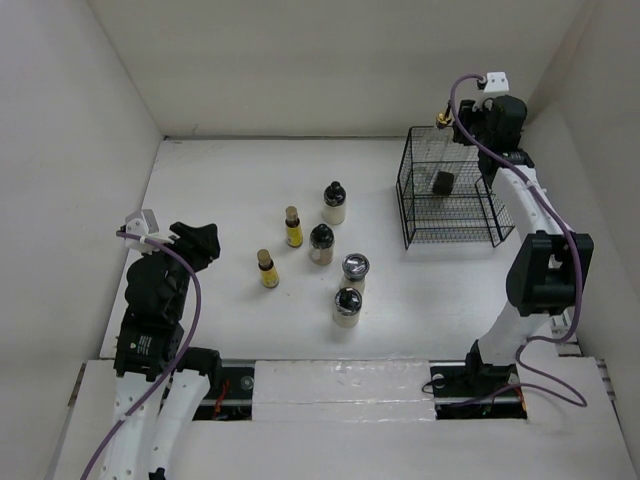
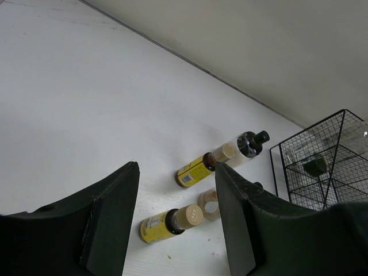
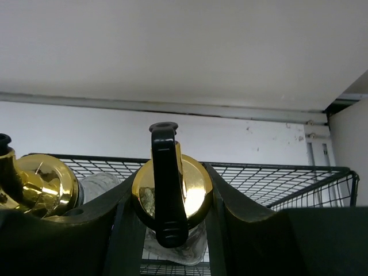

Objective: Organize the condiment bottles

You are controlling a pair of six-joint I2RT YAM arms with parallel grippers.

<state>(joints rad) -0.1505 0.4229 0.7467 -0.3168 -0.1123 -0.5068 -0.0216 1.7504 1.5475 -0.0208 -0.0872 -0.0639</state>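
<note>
Currently right gripper point(image 3: 168, 195) is clamping a gold-capped glass cruet point(image 3: 192, 184) at the black wire basket's point(image 1: 450, 215) back rim, beside a second cruet point(image 3: 43, 184). Left gripper point(image 2: 177, 169) is hovering part-open and empty; two yellow bottles point(image 1: 267, 268) and four cream jars point(image 1: 347, 305) are standing on the table point(image 1: 220, 180).

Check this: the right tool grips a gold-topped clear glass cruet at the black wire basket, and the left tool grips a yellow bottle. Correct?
No. The left tool grips nothing: the left wrist view shows its fingers apart and empty, the yellow tan-capped bottles on the white table. The right tool does grip the gold-topped clear glass cruet at the black wire basket.
</note>
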